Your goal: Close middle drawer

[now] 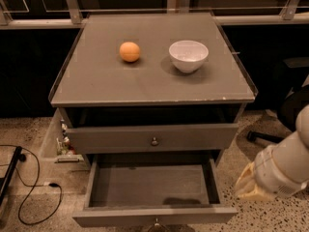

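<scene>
The middle drawer (149, 185) is pulled far out of the grey cabinet, showing its shallow grey tray. Its flat front (120, 216) runs along the bottom edge of the camera view, with the small round knob (155, 223) half cut off. My gripper (248, 185), pale yellow on a white arm, hangs to the right of the open drawer at about tray height and apart from it. It holds nothing that I can see.
The drawer above (96, 139), with a like knob (154, 141), stands slightly out. An orange (129, 51) and a white bowl (188, 55) sit on the cabinet top (145, 86). A black cable (29, 197) lies on the floor at left, a dark chair base (263, 137) at right.
</scene>
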Motion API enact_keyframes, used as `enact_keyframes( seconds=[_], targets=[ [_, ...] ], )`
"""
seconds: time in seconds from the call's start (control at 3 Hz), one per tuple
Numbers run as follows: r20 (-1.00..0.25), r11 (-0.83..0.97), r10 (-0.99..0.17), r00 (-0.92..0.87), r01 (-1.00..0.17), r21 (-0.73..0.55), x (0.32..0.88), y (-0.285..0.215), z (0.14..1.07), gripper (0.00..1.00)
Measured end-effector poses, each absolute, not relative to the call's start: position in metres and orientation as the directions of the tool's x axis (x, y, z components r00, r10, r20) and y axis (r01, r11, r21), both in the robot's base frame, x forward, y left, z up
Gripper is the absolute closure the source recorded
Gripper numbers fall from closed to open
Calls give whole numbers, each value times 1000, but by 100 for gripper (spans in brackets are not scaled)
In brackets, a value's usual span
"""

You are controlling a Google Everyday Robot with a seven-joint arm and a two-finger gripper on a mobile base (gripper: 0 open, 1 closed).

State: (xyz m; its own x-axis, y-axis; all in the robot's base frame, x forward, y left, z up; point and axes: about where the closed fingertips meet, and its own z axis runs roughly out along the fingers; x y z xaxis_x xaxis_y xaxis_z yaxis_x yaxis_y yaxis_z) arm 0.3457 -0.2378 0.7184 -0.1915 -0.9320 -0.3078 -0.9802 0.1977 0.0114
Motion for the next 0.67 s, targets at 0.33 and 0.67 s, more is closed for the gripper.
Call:
enact_keyframes(
  seconds=[0.33,0.67],
  targets=[
    [-384,236,-888,-253,-968,90,332,-230,631,100],
    [-504,297,-809,-301,-951,91,334,-226,563,100]
  ],
)
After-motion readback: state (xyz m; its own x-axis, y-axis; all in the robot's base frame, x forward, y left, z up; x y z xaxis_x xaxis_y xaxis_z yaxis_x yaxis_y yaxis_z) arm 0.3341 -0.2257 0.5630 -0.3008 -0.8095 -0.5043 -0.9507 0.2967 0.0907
